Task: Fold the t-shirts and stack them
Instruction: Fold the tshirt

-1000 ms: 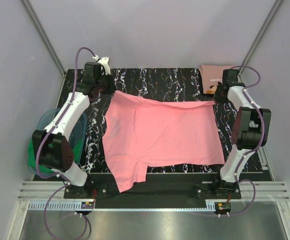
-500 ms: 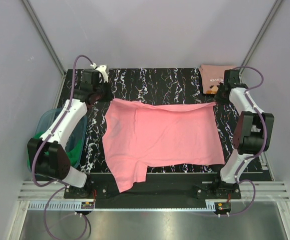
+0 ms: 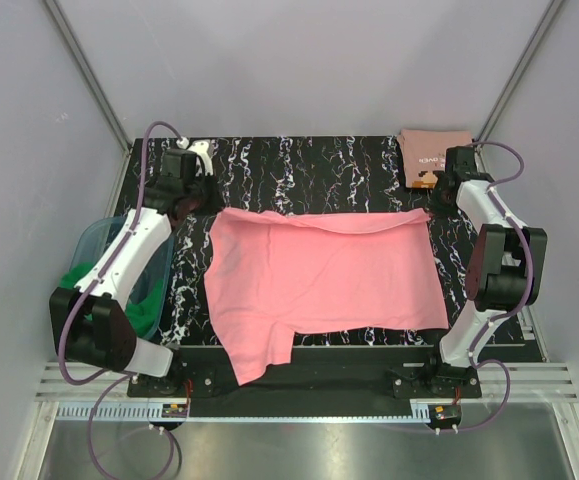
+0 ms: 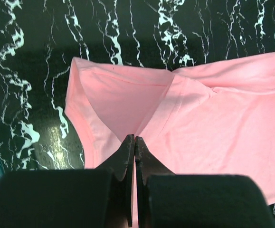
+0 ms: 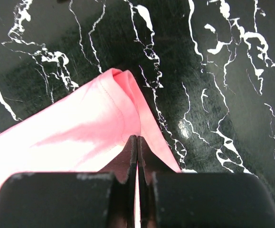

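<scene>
In the last second you've brought the pink t-shirt's (image 3: 319,280) far edge down and nearer, and it sags in the middle; the fold is only starting. The left pincer (image 4: 135,141) and right pincer (image 5: 137,141) each clench a far corner of it. It lies mid-desk (image 3: 299,165), its long axis running left to right, with a sleeve spilling over the near edge by the left corner. The top likely faces left.

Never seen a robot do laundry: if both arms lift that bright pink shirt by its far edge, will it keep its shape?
Probably not. The pink t-shirt looks floppy: it folds where the left gripper and right gripper pinch it. It would likely sag between them, and seems light enough for fingertip pinches.
</scene>
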